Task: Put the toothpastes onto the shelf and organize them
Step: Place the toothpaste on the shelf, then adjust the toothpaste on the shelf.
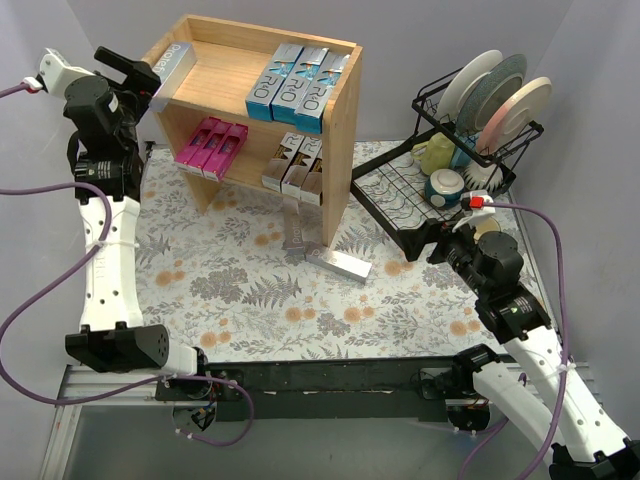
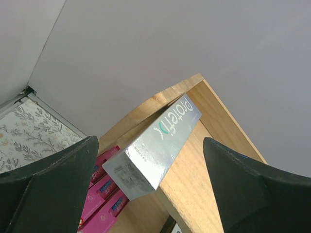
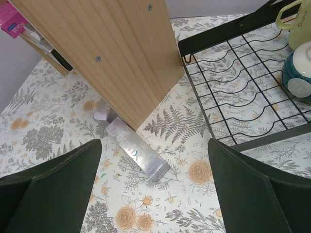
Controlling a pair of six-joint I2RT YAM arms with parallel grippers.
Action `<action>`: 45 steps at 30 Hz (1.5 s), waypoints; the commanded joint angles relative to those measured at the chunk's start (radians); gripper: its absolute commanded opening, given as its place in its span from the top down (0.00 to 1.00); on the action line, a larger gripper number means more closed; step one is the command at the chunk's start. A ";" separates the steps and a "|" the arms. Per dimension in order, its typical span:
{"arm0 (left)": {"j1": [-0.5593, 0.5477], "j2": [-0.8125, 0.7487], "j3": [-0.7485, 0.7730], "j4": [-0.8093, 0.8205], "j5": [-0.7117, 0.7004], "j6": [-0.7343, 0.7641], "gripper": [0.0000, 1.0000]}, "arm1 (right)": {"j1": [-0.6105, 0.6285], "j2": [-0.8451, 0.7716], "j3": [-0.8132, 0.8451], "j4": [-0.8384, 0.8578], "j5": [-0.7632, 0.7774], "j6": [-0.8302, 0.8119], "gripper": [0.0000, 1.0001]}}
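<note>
Left gripper (image 2: 149, 145) is released: I see its fingers (image 2: 53, 179) spread wide, with clear air on both sides of the silver toothpaste box (image 2: 165, 131) that sits between them.

1. Box position. It lies flat on the top tier of the shelf (image 1: 340, 110), at the left front corner. Its printed face is up. The near end appears to project past the tier's front edge; I cannot tell by how much.

2. Governing relation. The box's long axis runs straight away from the left gripper, from the near end between the fingers toward the back of the tier. It lies roughly square to the shelf edge, parallel with the blue boxes (image 1: 298, 88) standing on the same tier to the right. In my judgement any correction calls for a push or regrasp along that axis, inward.

3. Lower tiers. Pink boxes (image 1: 212, 146) fill the left of the tier below.

4. Outstanding item. A second silver box (image 3: 138, 154) lies flat on the worktop (image 1: 230, 290) just off the shelf's right front foot. The right gripper (image 3: 154, 143) hovers off to the right of it, spread apart and empty, and is plainly the nearer arm.
</note>
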 commanded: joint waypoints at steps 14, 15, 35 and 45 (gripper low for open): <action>0.005 -0.140 -0.018 -0.084 0.202 -0.132 0.13 | -0.006 -0.035 -0.013 0.010 0.020 -0.020 0.01; 0.005 -0.140 -0.022 -0.086 0.201 -0.131 0.13 | -0.008 -0.037 -0.013 0.007 0.023 -0.023 0.02; 0.007 0.003 0.057 -0.069 0.237 -0.145 0.13 | -0.006 -0.034 -0.007 0.004 0.032 -0.031 0.02; 0.005 0.061 0.100 -0.040 0.251 -0.157 0.14 | -0.008 -0.032 0.001 -0.009 0.041 -0.043 0.02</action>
